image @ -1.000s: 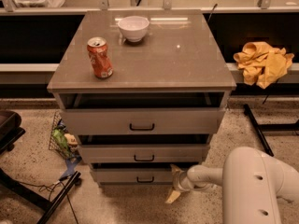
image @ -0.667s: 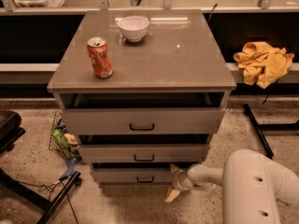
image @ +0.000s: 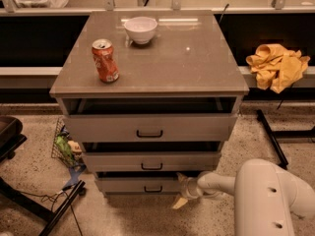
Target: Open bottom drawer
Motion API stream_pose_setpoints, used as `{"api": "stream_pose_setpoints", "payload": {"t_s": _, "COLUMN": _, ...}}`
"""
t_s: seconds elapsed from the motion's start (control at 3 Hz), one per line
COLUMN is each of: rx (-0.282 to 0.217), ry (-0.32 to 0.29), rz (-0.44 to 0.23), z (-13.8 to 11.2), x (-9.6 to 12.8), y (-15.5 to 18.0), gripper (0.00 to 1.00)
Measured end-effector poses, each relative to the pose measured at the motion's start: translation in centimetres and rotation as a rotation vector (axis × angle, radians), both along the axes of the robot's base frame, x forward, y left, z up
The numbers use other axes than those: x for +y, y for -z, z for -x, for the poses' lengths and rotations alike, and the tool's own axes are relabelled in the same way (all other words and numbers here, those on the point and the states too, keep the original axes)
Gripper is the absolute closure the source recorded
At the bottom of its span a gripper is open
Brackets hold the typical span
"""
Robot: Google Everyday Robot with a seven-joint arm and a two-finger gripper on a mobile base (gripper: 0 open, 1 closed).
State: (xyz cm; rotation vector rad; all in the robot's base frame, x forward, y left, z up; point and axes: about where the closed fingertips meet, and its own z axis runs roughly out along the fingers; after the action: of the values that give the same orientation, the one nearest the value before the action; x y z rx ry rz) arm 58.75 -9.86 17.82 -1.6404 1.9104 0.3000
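Note:
The grey-beige cabinet (image: pixel 147 68) has three drawers, each with a small black bar handle. The bottom drawer (image: pixel 138 185) is the lowest and smallest-looking front, its handle (image: pixel 153 189) at its middle. It stands out a little, with a dark gap above it. My gripper (image: pixel 181 191) is at the right end of the bottom drawer front, low near the floor, at the end of my white arm (image: pixel 266 195) coming from the lower right.
A red soda can (image: pixel 105 61) and a white bowl (image: pixel 141 29) stand on the cabinet top. A yellow cloth (image: pixel 276 65) lies on a ledge at the right. A wire basket (image: pixel 64 144) and black stand legs (image: pixel 54 213) are at the left on the floor.

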Motion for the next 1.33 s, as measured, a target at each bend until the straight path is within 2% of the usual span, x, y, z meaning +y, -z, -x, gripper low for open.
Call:
{"api": "stream_pose_setpoints", "payload": {"t_s": 1.0, "rx": 0.004, "ry": -0.004, "rz": -0.003, "z": 0.22, "x": 0.36, "y": 0.01, "gripper": 0.83}}
{"api": "stream_pose_setpoints", "payload": {"t_s": 1.33, "rx": 0.004, "ry": -0.004, "rz": -0.003, "z": 0.22, "x": 0.36, "y": -0.66, "gripper": 1.00}}
